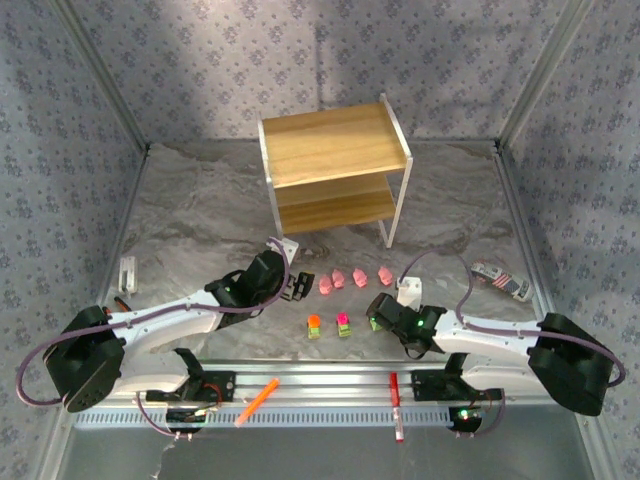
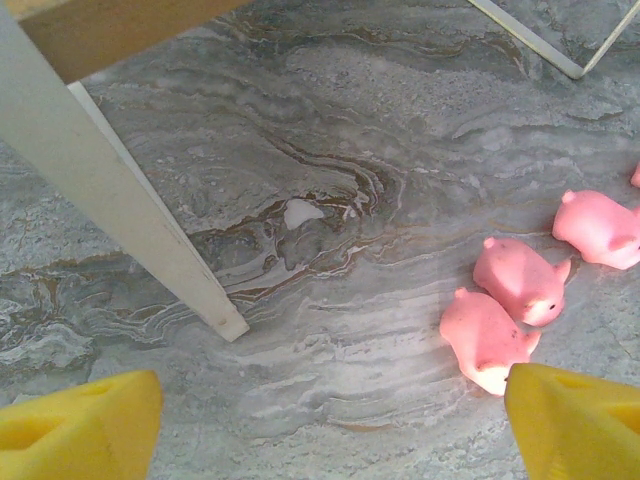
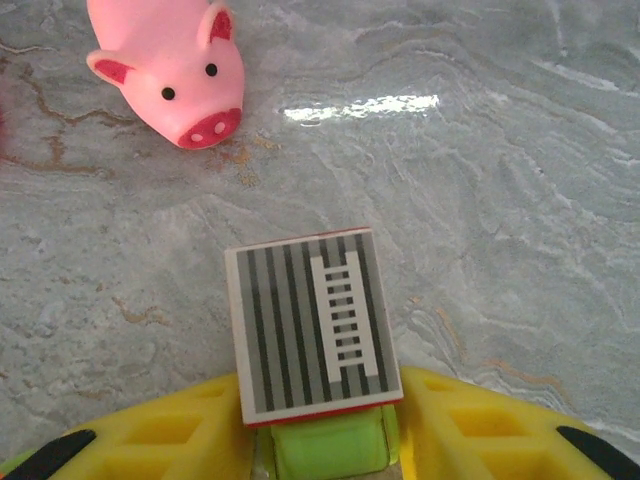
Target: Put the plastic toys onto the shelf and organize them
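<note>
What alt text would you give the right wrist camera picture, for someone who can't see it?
A small blocky toy with a grey striped top and green body sits between the yellow fingers of the right gripper, low in the frame; whether it is gripped is unclear. A pink pig toy lies at the upper left on the grey marbled table.

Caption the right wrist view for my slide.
Right gripper straddles a striped-top block toy; a pink pig lies beyond.
</note>
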